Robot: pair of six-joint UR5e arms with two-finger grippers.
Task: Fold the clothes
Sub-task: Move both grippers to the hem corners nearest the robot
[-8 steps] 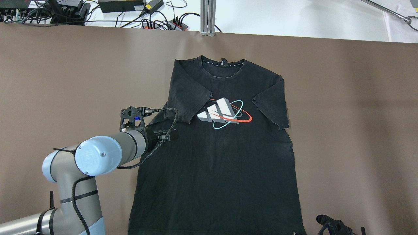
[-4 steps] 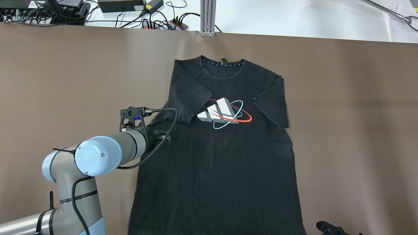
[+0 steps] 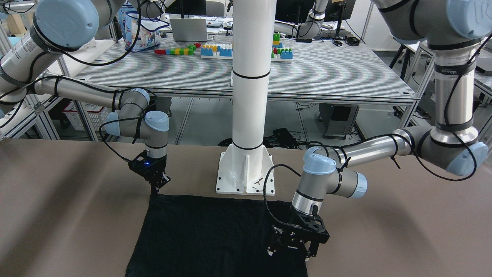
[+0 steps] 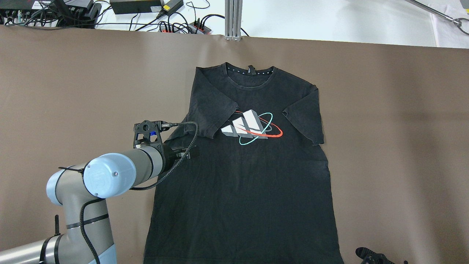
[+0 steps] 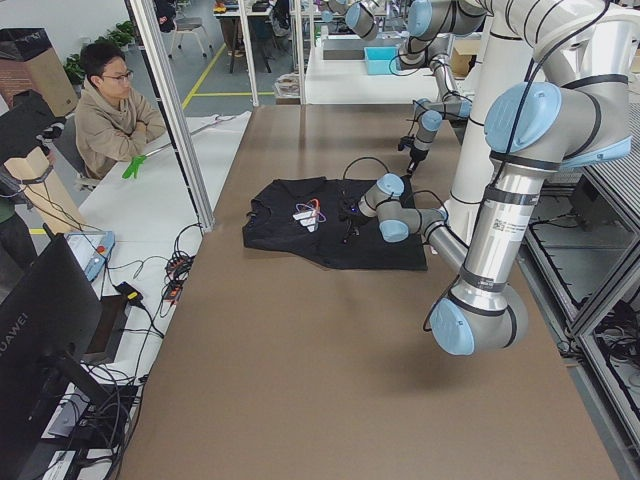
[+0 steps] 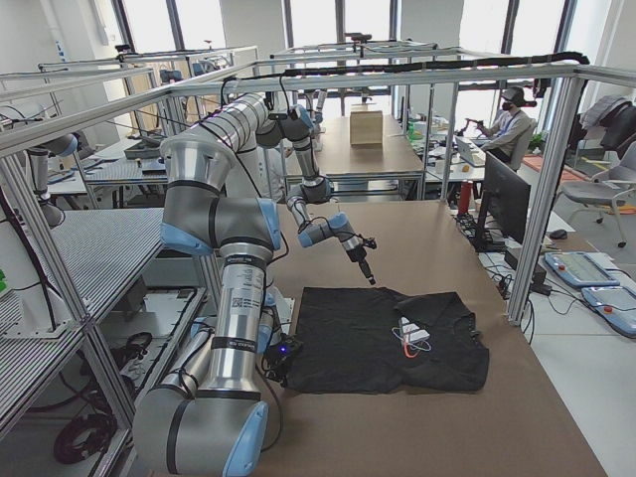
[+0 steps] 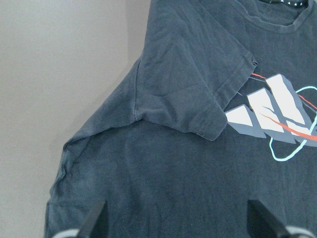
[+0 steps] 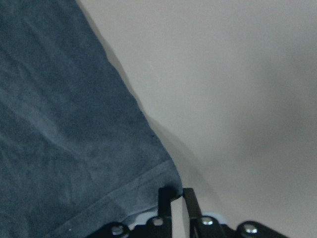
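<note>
Left fingers [image 7: 95, 221] spread above shirt [image 7: 173, 168]; right fingers [image 8: 191, 201] nearly closed at corner.

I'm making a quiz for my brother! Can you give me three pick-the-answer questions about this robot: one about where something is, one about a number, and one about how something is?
1. Where is the right claw?
A) at a bottom corner of the black fabric T-shirt
B) on its collar
C) on the white pole

2. How many white slanted blocks are in the shirt's print?
A) one
B) three
C) five

3. How is the left claw?
A) open above the shirt
B) shut on a sleeve
C) off the table

Answers: 1 A, its tips sit by the hem corner. 2 B, three blocks stand side by side. 3 A, its fingers are wide apart with nothing between them.
</note>
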